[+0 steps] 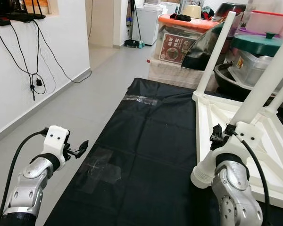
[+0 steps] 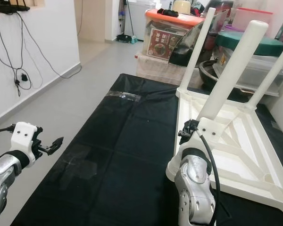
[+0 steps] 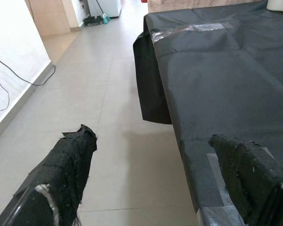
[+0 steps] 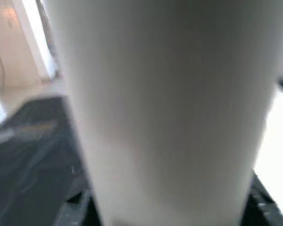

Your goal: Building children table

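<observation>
The white children's table [image 2: 236, 141] lies upside down on a black sheet [image 2: 127, 141] spread over a table, at about 3 o'clock in the head views. Three white legs stand up from its underside: one at the far corner [image 2: 198, 47], one on the far right [image 2: 273, 75], and a near one [image 2: 233, 70] rising from the corner closest to the robot. The right pincer [image 2: 191, 129] sits at the base of that near leg, and its wrist view shows the white leg pressed close between the dark fingers, so it appears clamped on the leg. The left pincer [image 1: 80, 149] hovers at 9 o'clock over the sheet's edge, fingers [image 3: 70, 165] spread wide and holding nothing. By my judgement most of the build is done; this leg is likely being seated or tightened. Whether a fourth leg remains I cannot tell, since the near right corner is cut off.
</observation>
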Tool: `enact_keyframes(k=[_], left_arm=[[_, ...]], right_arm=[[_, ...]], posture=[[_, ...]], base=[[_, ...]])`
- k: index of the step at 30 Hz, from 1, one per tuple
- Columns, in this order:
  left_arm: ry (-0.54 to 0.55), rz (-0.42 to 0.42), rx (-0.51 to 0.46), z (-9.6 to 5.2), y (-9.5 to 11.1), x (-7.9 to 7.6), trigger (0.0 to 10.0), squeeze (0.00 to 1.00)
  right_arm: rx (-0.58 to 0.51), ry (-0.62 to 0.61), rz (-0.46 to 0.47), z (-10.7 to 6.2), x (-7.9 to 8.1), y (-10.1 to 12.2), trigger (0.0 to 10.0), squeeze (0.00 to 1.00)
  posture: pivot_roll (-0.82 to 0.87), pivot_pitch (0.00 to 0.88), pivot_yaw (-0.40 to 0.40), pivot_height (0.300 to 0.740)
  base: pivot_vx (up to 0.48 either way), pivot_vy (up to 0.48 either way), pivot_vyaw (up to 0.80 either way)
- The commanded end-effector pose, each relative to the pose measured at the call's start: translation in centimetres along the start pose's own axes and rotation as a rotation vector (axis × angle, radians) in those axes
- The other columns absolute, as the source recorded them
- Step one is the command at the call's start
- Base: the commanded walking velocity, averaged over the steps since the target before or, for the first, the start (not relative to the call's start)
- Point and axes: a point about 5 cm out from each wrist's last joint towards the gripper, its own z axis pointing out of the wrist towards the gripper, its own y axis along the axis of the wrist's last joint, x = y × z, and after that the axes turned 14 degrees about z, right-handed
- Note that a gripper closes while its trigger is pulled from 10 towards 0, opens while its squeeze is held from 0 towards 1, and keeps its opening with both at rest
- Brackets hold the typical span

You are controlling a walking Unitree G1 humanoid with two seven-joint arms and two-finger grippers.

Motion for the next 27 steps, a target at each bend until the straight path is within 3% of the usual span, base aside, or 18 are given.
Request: enact_keyframes(k=[1, 15, 24, 25, 27], left_arm=[[-0.016, 0.023, -0.002, 0.3, 0.2, -0.3, 10.0, 0.0], [-0.02, 0.023, 0.002, 0.1, 0.1, -0.3, 10.0, 0.0], [-0.025, 0.024, 0.001, 0.2, 0.0, -0.5, 10.0, 0.0], [-0.028, 0.023, 0.001, 0.2, 0.0, -0.5, 10.0, 0.0], [-0.03, 0.022, 0.0, 0.3, 0.0, -0.6, 10.0, 0.0]], right_arm=[[0.081, -0.137, 0.014, 0.0, -2.3, -1.7, 10.0, 1.0], [-0.055, -0.038, 0.044, -0.3, -0.7, 2.0, 10.0, 1.0], [-0.08, 0.008, 0.007, 0.3, -0.8, 3.4, 10.0, 1.0], [-0.088, 0.016, -0.022, 0.8, -1.2, 3.9, 10.0, 0.0], [-0.096, 0.023, -0.051, 1.2, -1.6, 4.3, 10.0, 0.0]], posture=[[0.12, 0.0, -0.046, 0.74], [0.1, 0.0, -0.045, 0.74], [0.09, 0.0, -0.045, 0.74], [0.08, 0.0, -0.046, 0.74], [0.08, 0.0, -0.045, 0.74]], base=[[0.0, 0.0, 0.0], [0.0, 0.0, 0.0], [0.0, 0.0, 0.0], [0.0, 0.0, 0.0], [0.0, 0.0, 0.0]])
